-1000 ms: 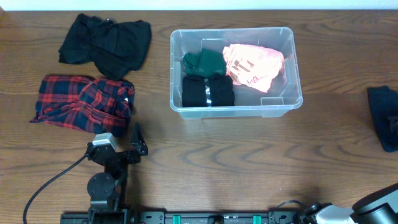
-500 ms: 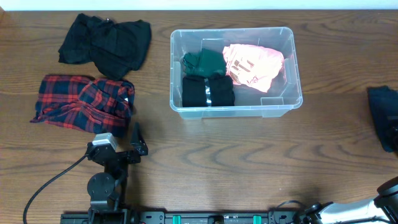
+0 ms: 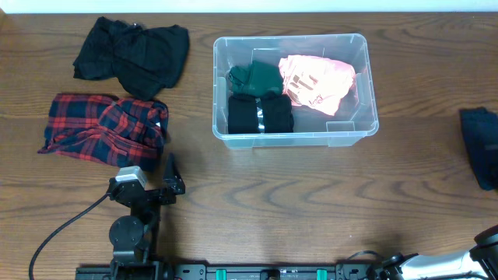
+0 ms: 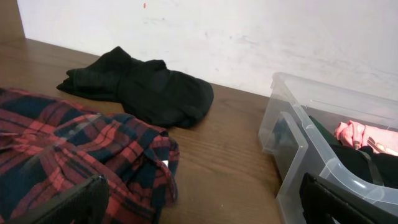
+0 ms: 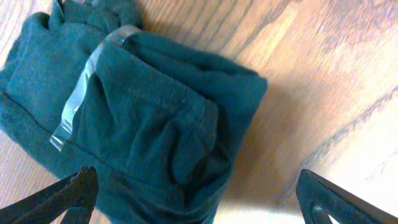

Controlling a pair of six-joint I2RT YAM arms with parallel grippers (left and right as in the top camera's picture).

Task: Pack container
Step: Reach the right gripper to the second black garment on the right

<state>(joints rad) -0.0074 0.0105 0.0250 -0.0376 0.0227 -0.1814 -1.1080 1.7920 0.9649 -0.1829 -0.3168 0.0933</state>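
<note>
Wood table [image 3: 311,194], white wall [image 4: 249,37]. One container [image 3: 296,140] holds three garments [image 3: 261,114]; three heaps [image 3: 105,128] lie outside. On left gripper [image 4: 202,202] and right gripper [image 5: 199,196], my jaws are spread.

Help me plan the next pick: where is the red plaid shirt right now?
In the overhead view, the red plaid shirt lies on the left side of the table, just nearer the robot than the black garment and left of the clear container.

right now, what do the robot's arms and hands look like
The left arm is black with round joint housings, a pale grey camera block at the wrist and a black cable trailing away. The left hand has slim black fingers. Only a pale sliver of the right arm shows; the right hand has black tapered fingers.
</note>
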